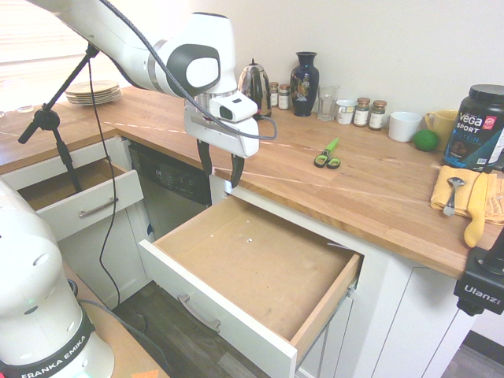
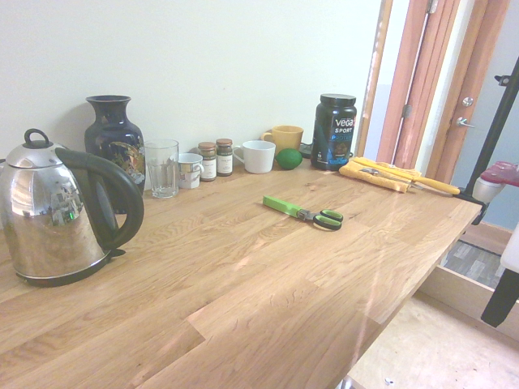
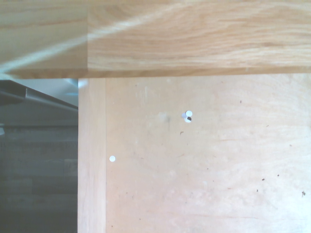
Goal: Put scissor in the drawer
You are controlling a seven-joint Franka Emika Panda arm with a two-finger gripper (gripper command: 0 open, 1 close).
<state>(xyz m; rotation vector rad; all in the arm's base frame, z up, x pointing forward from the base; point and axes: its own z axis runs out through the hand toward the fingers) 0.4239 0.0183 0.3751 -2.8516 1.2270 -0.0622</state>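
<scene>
The scissor (image 1: 327,153) lies flat on the wooden countertop, green and black, also seen mid-counter in the second exterior view (image 2: 306,213). The large drawer (image 1: 260,268) stands pulled out below the counter edge, with its white front and bar handle (image 1: 198,313) and nothing on its bare wood bottom (image 3: 204,170). My gripper (image 1: 220,169) hangs open and empty over the drawer's back left corner, well to the left of the scissor and apart from it. Only a dark finger (image 2: 503,296) and part of the white gripper body show at the right edge of the second exterior view.
A kettle (image 1: 253,87), dark vase (image 1: 304,83), glass (image 1: 327,102), spice jars, white mug (image 1: 405,125), lime (image 1: 426,140) and black tub (image 1: 480,126) line the wall. A yellow cloth with spoon (image 1: 465,197) lies at right. A smaller drawer (image 1: 79,197) stands open at left.
</scene>
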